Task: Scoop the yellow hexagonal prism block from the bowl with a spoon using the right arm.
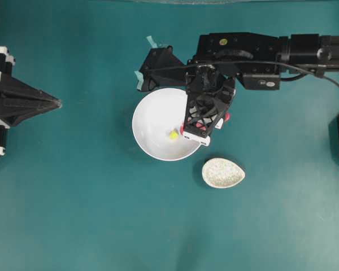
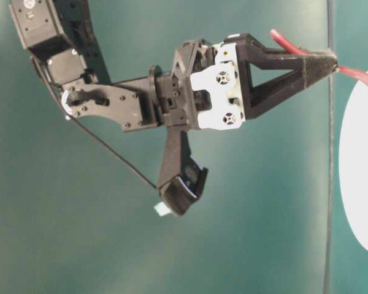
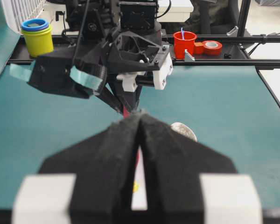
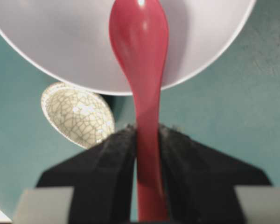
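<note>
Near the middle of the teal surface sits the bowl [image 1: 158, 121], round, smooth and plain white, with the yellow hexagonal prism block [image 1: 173, 135] lying on its floor, toward the side nearest the speckled dish [image 1: 223, 173]. That dish is egg-shaped, grey-white with a crackled glaze, just beside the bowl's rim but not touching it. The right end effector [image 4: 148, 140] clamps the straight handle of the spoon [image 4: 142, 56], a glossy pinkish-red piece with an oval scoop; its black, rough-padded jaws stand narrow around the handle. In the overhead view, this end effector hangs over the bowl's right rim, and the block lies just to its left. The right wrist view shows the scoop reaching over the bowl's rim into the white interior, while the block is out of sight there. At the surface's left edge, the left end effector [image 3: 140, 122] rests well apart from the bowl, its black pointed jaws pressed together, gripping nothing.
</note>
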Motion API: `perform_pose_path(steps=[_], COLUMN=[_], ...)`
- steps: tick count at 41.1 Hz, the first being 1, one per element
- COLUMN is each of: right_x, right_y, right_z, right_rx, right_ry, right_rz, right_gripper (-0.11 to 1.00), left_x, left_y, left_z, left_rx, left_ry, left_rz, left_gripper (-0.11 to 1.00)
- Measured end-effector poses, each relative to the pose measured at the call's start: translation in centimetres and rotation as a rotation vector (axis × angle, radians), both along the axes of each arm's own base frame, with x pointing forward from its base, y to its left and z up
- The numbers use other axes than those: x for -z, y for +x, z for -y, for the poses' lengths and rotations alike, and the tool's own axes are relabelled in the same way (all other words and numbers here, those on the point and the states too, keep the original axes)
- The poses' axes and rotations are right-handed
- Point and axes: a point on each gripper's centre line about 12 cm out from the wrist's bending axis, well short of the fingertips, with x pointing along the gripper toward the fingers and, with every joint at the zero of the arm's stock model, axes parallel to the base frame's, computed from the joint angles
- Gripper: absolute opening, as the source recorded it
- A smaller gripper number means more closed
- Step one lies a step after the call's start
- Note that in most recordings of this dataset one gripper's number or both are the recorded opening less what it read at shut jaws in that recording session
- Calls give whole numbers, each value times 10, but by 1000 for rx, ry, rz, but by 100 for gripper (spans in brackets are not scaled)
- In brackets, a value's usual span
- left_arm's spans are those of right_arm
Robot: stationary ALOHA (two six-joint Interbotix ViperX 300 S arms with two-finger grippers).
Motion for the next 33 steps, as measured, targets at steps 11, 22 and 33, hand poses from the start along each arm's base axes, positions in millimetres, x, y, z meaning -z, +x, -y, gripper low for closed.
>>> perform_pose_path(steps=[11, 22, 33], right_x=[3, 10, 19], right_y=[7, 7, 10], right_z=[-1, -1, -1], right_rx=[-1, -4, -4], right_ry=[10, 15, 17], right_rz=[-6, -31, -37], right_gripper=[22, 22, 22], left_x=[0, 0, -1], left_y=[0, 0, 0], left_z=[0, 0, 2], left_rx=[0, 0, 9], left_ry=[0, 0, 1], left_rz=[0, 2, 5], left_gripper=[2, 2, 2])
